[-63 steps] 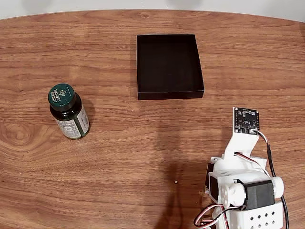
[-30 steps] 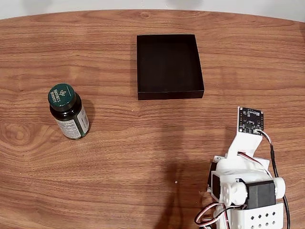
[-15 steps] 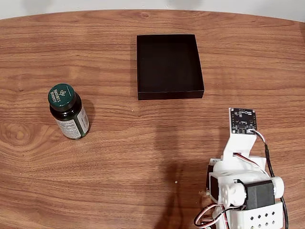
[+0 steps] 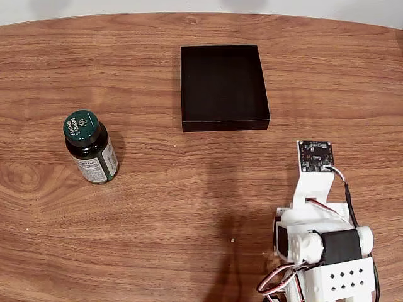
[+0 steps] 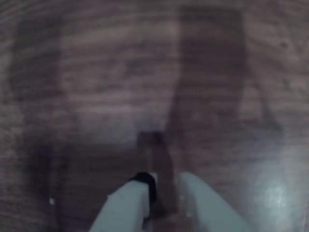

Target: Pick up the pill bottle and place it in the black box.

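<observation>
In the wrist view the gripper (image 5: 166, 186) hangs close over bare wood, its 2 pale fingers (image 5: 128, 203) only a narrow gap apart and holding nothing. In the fixed view the white arm (image 4: 321, 251) sits at lower right. The pill bottle (image 4: 91, 146) stands upright far left, well apart from the black box (image 4: 223, 87) at top centre. Its cap lettering is too small to read.
</observation>
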Robot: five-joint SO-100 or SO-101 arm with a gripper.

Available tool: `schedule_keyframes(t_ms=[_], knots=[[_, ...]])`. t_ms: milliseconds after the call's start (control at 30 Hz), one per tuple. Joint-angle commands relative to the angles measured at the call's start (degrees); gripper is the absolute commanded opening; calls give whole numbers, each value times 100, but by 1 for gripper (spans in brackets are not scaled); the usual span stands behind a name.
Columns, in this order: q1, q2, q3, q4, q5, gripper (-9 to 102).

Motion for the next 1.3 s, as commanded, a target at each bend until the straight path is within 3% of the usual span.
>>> schedule_keyframes(t_ms=[0,200,700,1167,1267], knots=[[-97,-18,-246,-554,18,0],[-149,-62,-686,-1116,114,0],[-1107,-615,-2610,-1011,62,0],[-1336,-677,-2646,-1046,97,7],[-1389,-694,-2320,-1406,211,7]])
